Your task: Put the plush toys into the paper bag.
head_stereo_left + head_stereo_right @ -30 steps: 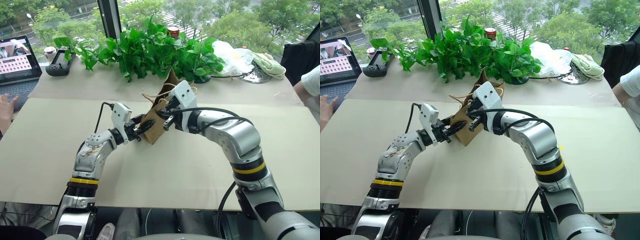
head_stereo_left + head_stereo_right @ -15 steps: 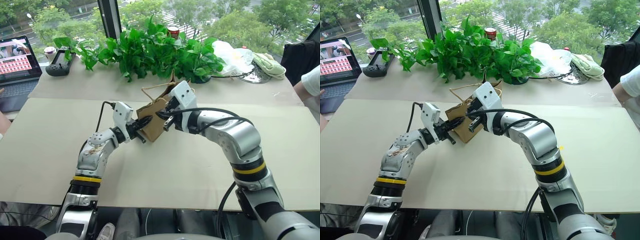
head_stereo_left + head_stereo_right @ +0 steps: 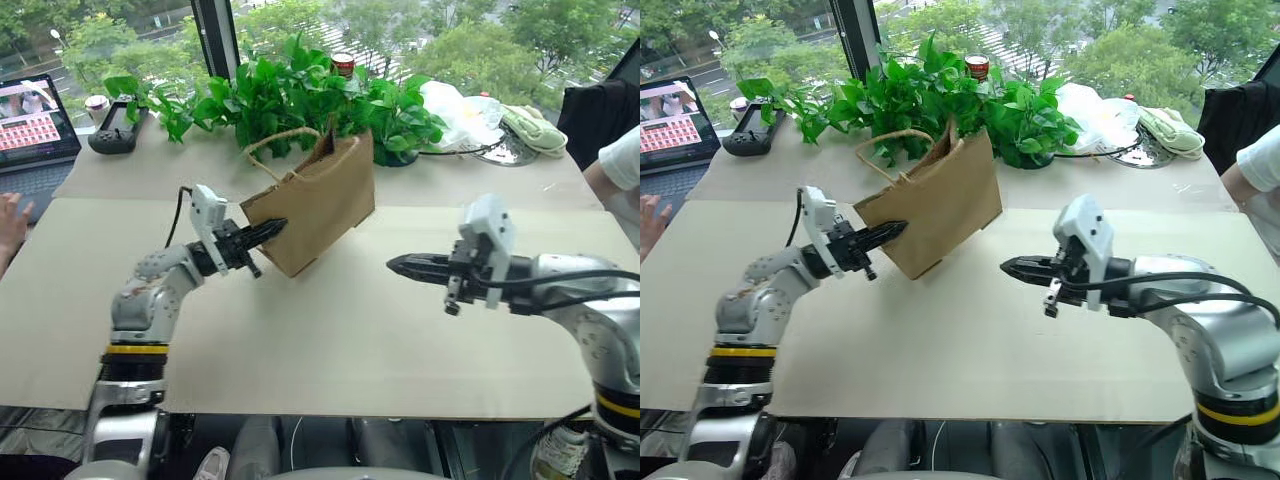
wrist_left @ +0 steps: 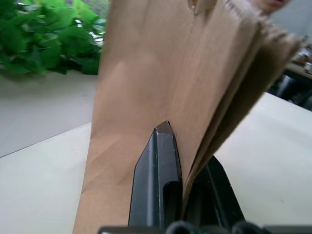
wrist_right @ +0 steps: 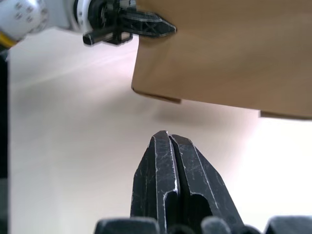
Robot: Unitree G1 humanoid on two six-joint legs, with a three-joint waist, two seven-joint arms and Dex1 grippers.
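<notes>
The brown paper bag (image 3: 320,205) with tan cord handles hangs tilted over the middle of the table. In the right wrist view the paper bag (image 5: 229,48) has its bottom edge off the surface, with a shadow beneath. My left gripper (image 3: 275,228) is shut on the bag's side edge, and the paper (image 4: 161,73) is pinched between its fingers. My right gripper (image 3: 392,264) is shut and empty. It sits level to the right of the bag, apart from it and pointing toward it. The plush toys are out of view.
Leafy plants (image 3: 300,100) line the back of the table, with a white plastic bag (image 3: 455,110) and a pale green cloth (image 3: 535,128) to their right. A laptop (image 3: 35,115), a controller (image 3: 108,125) and a person's hand (image 3: 10,222) are at the left. A person's sleeve (image 3: 622,160) shows at the right edge.
My right gripper has pulled away from the bag toward the right and near side. My left gripper has closed on the bag and lifted it up and left, so it now stands taller and tilted.
</notes>
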